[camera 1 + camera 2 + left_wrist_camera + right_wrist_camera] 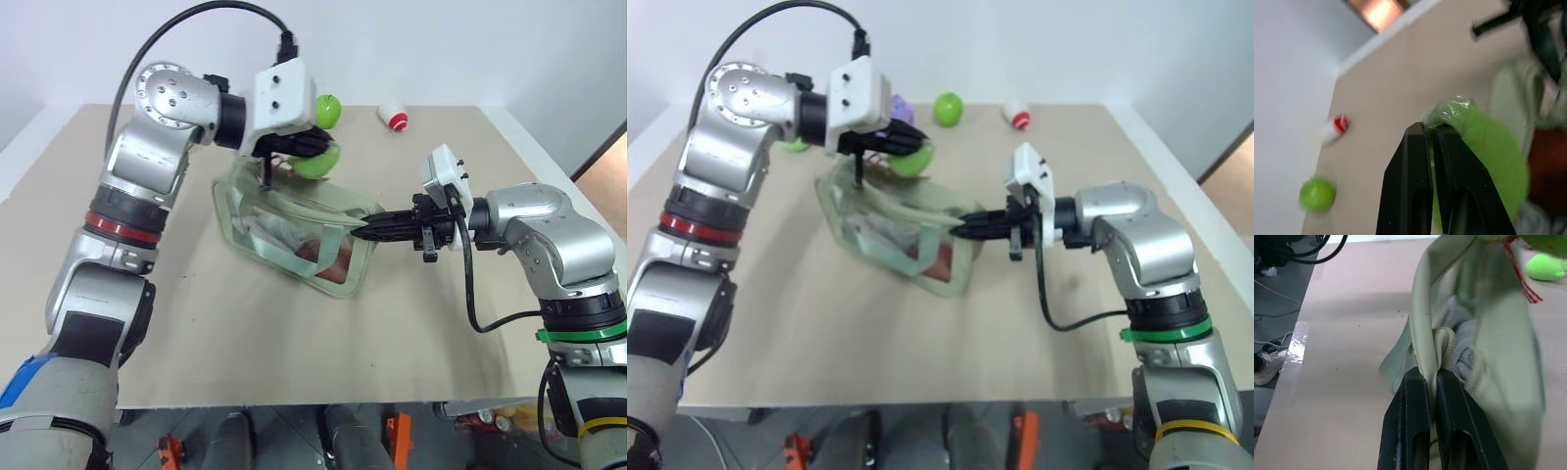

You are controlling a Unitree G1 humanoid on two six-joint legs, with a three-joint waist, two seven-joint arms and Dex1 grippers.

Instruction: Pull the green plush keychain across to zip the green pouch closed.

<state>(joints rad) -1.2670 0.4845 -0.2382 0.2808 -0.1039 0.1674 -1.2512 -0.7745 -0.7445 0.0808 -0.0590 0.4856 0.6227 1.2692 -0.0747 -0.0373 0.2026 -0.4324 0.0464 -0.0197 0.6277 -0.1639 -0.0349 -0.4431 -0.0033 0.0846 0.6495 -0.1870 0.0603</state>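
The green pouch (294,230) lies in the middle of the table, its top zipper edge running between my two grippers. My left gripper (325,147) hovers over the pouch's far end, shut on the green plush keychain (319,163), which hangs just below its fingers. In the left wrist view the fuzzy keychain (1488,161) presses against the closed fingertips (1420,134). My right gripper (364,231) is shut on the pouch's near right end; the right wrist view shows the pouch's fabric edge (1425,308) pinched between the fingers. Folded cloth shows inside the pouch.
A glossy green apple (327,110) and a small red-and-white object (394,117) sit at the table's far edge. A solid lime-green plush blob (794,145) and a purple item (901,108) lie behind my left arm. The table's near edge (294,403) lies below.
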